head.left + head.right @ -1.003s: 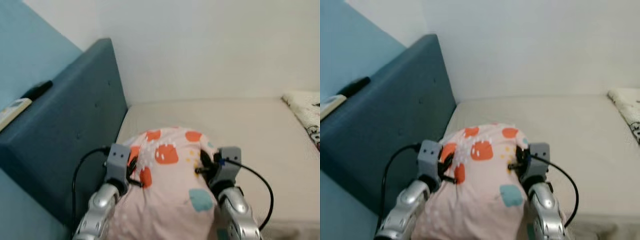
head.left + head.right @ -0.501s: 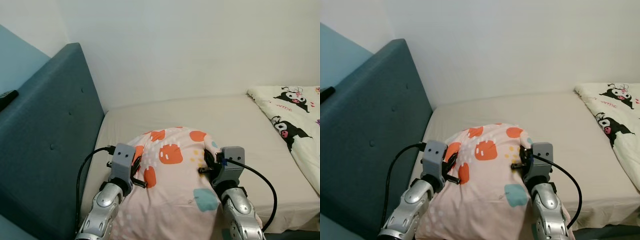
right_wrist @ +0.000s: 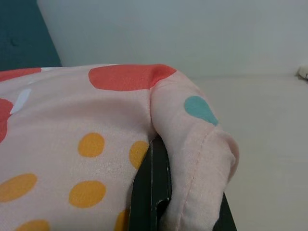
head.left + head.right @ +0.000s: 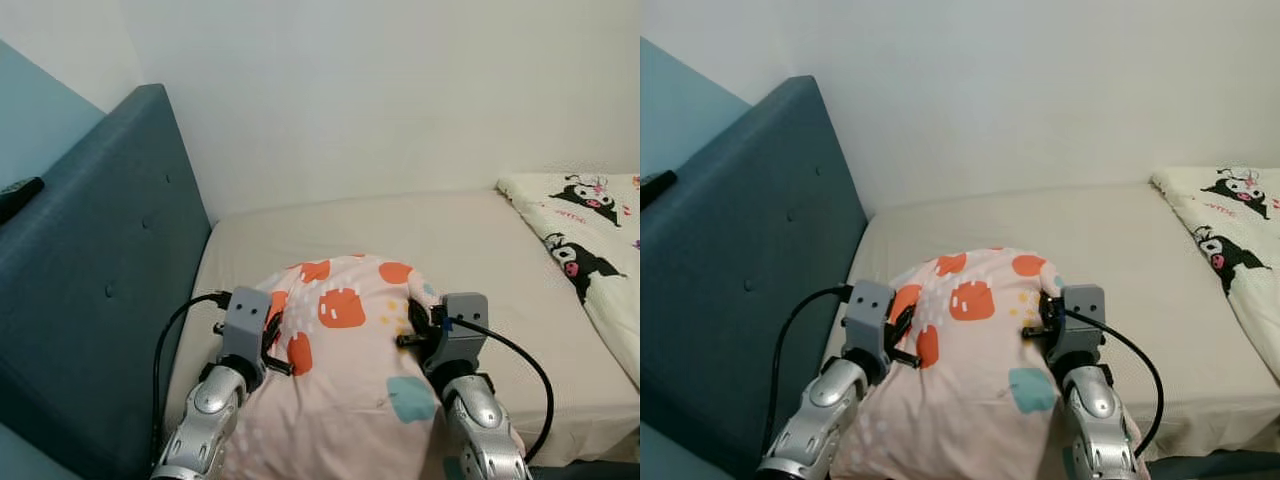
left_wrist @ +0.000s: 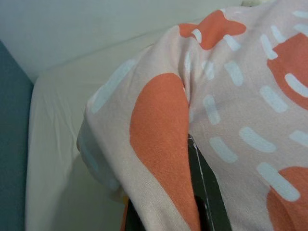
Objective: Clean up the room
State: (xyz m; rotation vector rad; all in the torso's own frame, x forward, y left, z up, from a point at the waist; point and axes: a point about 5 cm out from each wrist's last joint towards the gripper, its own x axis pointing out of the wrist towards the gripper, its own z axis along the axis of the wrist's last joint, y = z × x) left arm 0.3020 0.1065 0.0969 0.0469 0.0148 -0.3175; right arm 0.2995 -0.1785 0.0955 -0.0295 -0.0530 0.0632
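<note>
light: even, soft, indoor, no glare | shadows: faint, under the pillow (image 4: 345, 330) on the mattress (image 4: 500, 250) and along the headboard (image 4: 110, 270) | focus: eye views sharp, slight softness at edges | wrist views: close fabric mildly blurred

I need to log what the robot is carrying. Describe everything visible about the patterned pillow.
The pillow is soft and plump, in a pale pink fabric cover printed with orange blobs, white dashes, small yellow dots and teal patches. It is held up over the beige mattress, near the blue headboard. The left claw pinches one side of it and the right claw the other, with fabric bunched around the black fingers. A sewn seam shows at one corner.
</note>
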